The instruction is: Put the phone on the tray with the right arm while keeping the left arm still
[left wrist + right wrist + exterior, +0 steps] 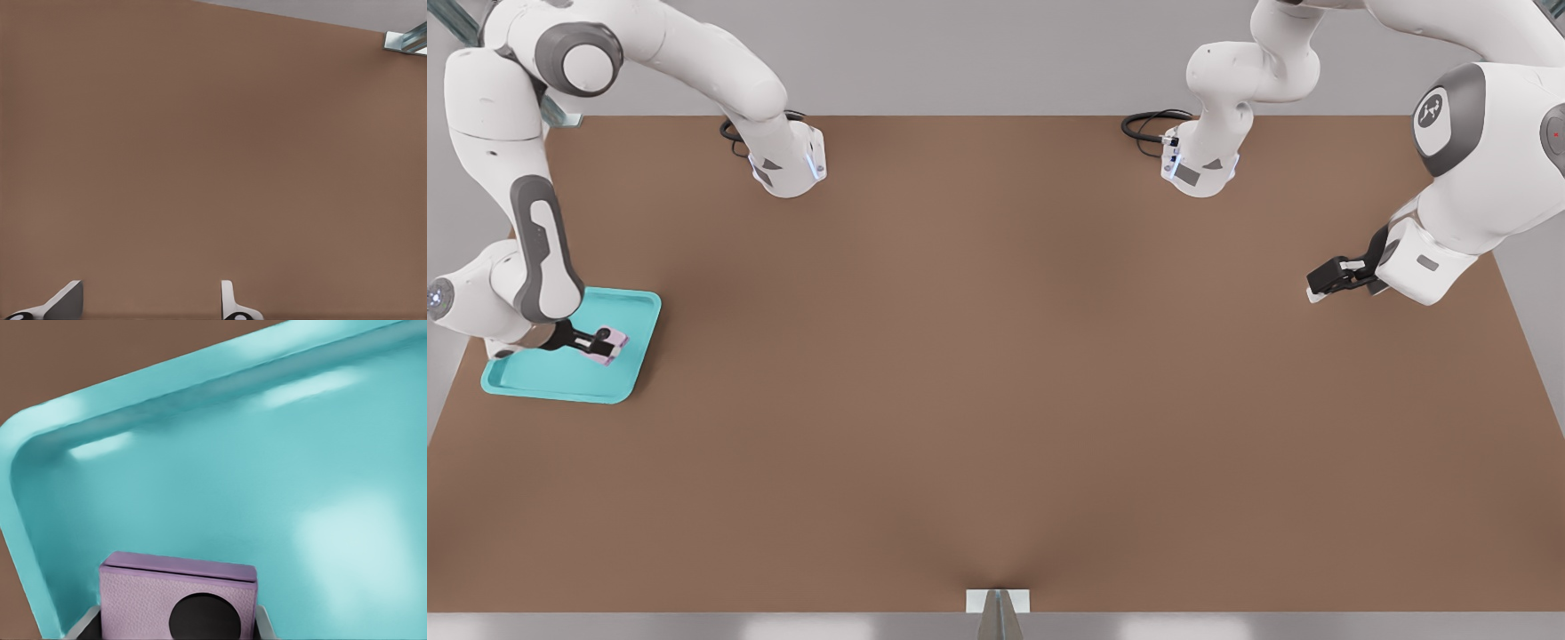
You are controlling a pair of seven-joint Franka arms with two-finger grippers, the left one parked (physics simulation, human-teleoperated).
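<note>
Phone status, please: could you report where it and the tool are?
Tool over the tray, shut on the phone. Phone not yet released, held over the tray floor. Nothing else on the tray.

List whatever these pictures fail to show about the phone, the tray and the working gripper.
- Phone: its lower part is cut off by the right wrist view's edge.
- Whether the phone touches the tray: unclear in every view.
- Tray's corner: behind the right arm, front view.
- Gripper: jaws shut on the phone.
</note>
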